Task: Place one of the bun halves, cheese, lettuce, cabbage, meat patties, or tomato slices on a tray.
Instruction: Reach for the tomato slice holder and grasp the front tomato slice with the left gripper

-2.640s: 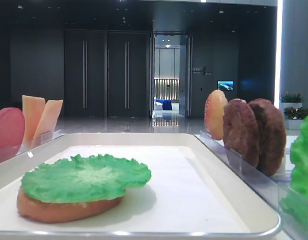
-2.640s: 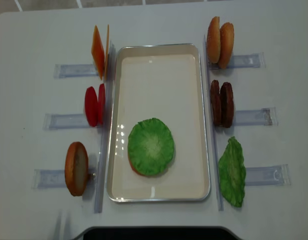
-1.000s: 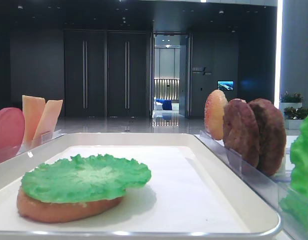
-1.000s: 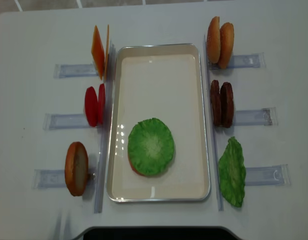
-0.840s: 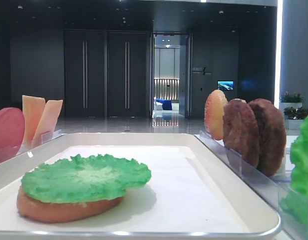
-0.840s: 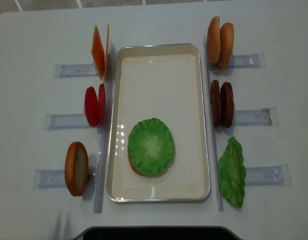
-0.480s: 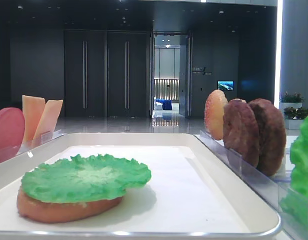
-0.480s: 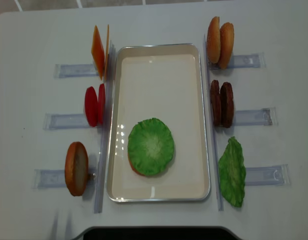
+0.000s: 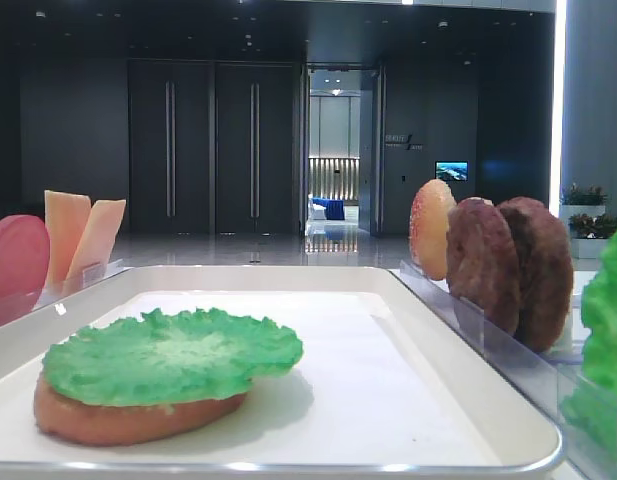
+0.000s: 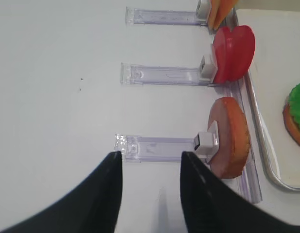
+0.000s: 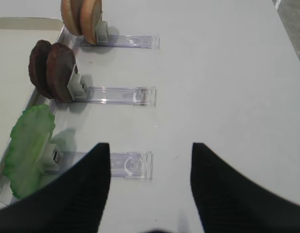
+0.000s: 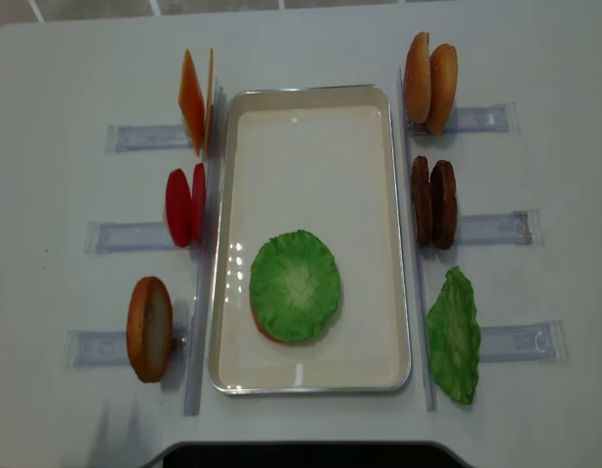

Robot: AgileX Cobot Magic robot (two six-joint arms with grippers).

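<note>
The left hand (image 10: 150,194) is seen from its wrist camera with its fingers apart and nothing between them, hovering over the bare surface (image 12: 66,175) near a clear holder (image 10: 157,148). The right hand (image 11: 150,187) is likewise about half open and holds nothing, off the near side of the holder (image 11: 130,165) of the spare lettuce (image 11: 26,145).

The white tray (image 12: 310,127) lies in the middle of the surface. In its near half a bun half (image 9: 128,420) lies flat, and a ruffled green lettuce leaf (image 12: 295,285) is laid on top, covering most of it. Left of the tray, standing on edge in holders, are cheese slabs (image 12: 193,97), red tomato slices (image 12: 183,207) and a brownish bun half (image 12: 149,329). On the right are two buns (image 12: 429,82) and dark patties (image 12: 433,203).

No writing can be read. The surface is plain white; behind it a dark hall with tall double doors (image 9: 213,145) and a lit corridor is seen.
</note>
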